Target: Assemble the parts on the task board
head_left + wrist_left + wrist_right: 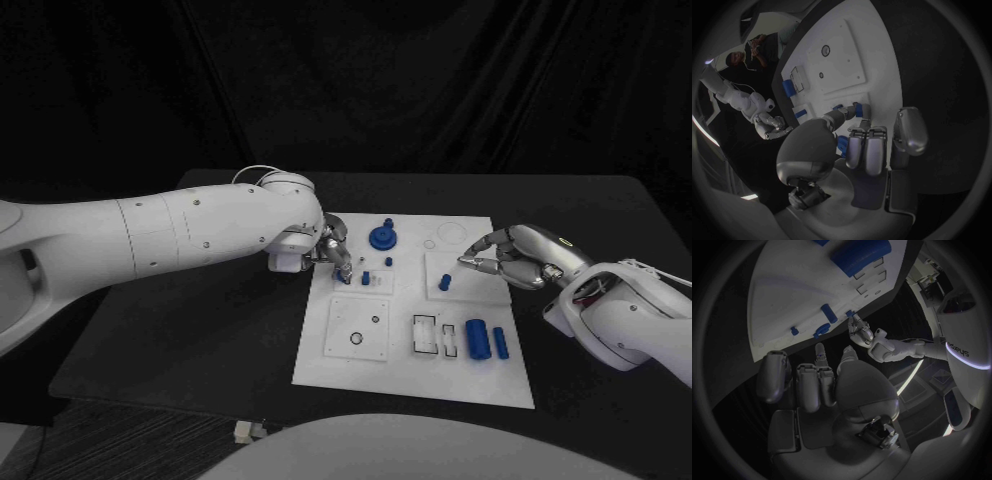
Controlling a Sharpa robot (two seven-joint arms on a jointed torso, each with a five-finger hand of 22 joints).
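- While the left arm reaches in over the table's near-left side, its left hand [332, 248] hangs over the left edge of the task board [411, 385], fingers pointing down at a small blue peg [365, 277] standing in a raised white block.
- From the left wrist view, that hand's thumb and one finger [856, 111] meet around a small blue piece [839, 106] at the board's surface; the other fingers [868, 150] are curled, one apart from the rest. Whether the pinch truly grips the piece or only touches it is hard to tell.
- At the board's right edge, the right hand [512, 258] is curled, its fingertips close together just beside a short blue part [446, 282] standing on the board.
- Seen from the right wrist view, the right hand's fingers [816, 385] are bent in and I cannot tell if anything sits between them, though the tips of the thumb and one finger are in view.
- Elsewhere on the board: a blue knob-like part [382, 238] near the far edge, and two blue cylinders [476, 338] lying side by side near the right front, next to a dark-outlined rectangular slot [426, 335].
- Small features on the board's far right are too faint to make out.
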